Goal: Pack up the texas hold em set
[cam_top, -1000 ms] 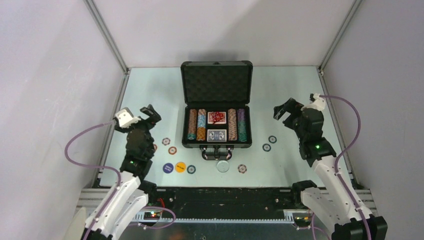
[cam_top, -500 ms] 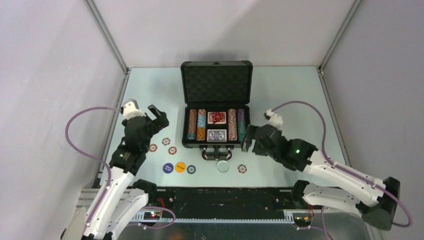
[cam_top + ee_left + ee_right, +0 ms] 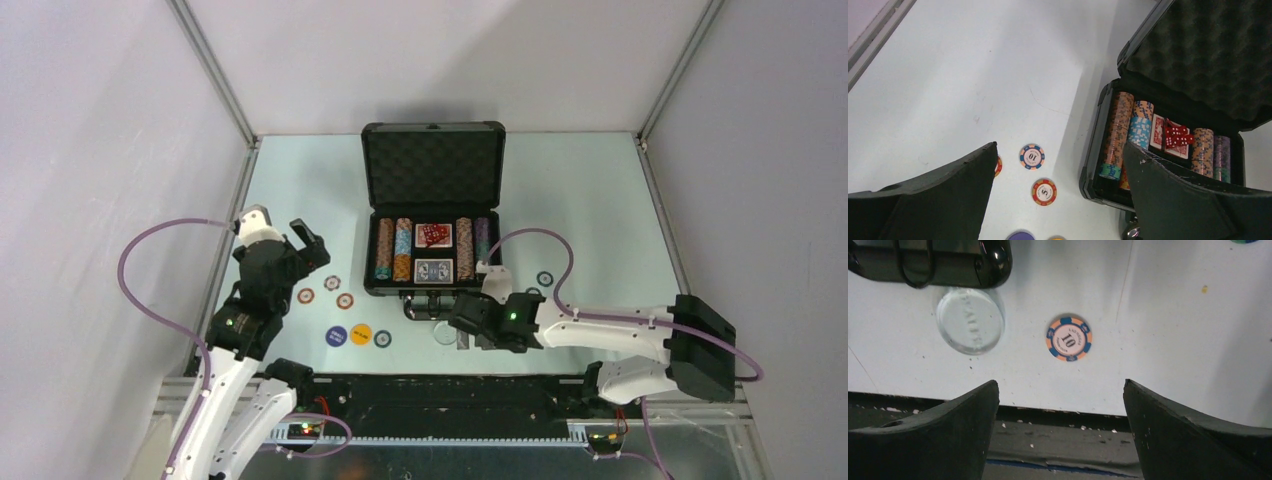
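The black case [image 3: 432, 285] of the texas hold em set stands open at mid-table, its foam lid [image 3: 432, 167] up. Inside are rows of striped chips [image 3: 402, 249], red dice [image 3: 432, 234] and a blue card deck [image 3: 433, 270]. Loose chips [image 3: 345, 300] and round buttons [image 3: 360, 333] lie in front of it on the left. My left gripper [image 3: 310, 243] hovers open above them; its wrist view shows a "10" chip [image 3: 1032, 156] and a "5" chip [image 3: 1043, 192] between the fingers. My right gripper [image 3: 466, 335] is open, low by the case handle [image 3: 948, 262], above a "10" chip [image 3: 1068, 338] and a clear button [image 3: 970, 320].
Another loose chip [image 3: 545, 278] lies right of the case, by the right arm's purple cable. The table's near edge [image 3: 1058, 412] runs just under the right fingers. Grey walls and metal frame posts enclose the table on three sides.
The right arm swung from the right side down and leftwards to the front of the case. The left gripper shifted slightly toward the case. Both stayed open.
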Robot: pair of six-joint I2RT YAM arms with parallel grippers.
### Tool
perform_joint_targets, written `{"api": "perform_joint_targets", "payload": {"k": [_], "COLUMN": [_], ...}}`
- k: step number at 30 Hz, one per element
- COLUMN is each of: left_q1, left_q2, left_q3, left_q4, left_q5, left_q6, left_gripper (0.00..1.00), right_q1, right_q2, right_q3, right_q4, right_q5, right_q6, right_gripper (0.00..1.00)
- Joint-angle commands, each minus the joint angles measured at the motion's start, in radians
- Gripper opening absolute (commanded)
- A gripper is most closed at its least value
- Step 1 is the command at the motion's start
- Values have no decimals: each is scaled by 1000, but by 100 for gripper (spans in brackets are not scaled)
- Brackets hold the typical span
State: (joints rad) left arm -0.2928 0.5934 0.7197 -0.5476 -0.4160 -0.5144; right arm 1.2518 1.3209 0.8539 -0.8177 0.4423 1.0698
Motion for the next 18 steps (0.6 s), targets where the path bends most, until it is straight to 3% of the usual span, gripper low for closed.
{"api": "perform_joint_targets", "payload": {"k": [1,6,11,18], "left_q1": [-4,-2,-3,-2], "left_q2": [-2,-12,-12,5], "left_q3": [15,15,16,17], "left_q4": [-9,-9,-9,-8], "left_q5": [-4,-6,-1,15], "left_q6": [24,29,28,28], "left_gripper": [100,100,100,100], "right_q1": [-52,-115,-143,-152], "right_q2": [33,60,104,179], "right_q3": [-6,-82,-101,-101], "right_q4": [138,244,252,288], "right_q5": [-67,-139,-141,-149], "right_q6": [-28,-47,-55,-66], "right_gripper": [98,94,85,80]}}
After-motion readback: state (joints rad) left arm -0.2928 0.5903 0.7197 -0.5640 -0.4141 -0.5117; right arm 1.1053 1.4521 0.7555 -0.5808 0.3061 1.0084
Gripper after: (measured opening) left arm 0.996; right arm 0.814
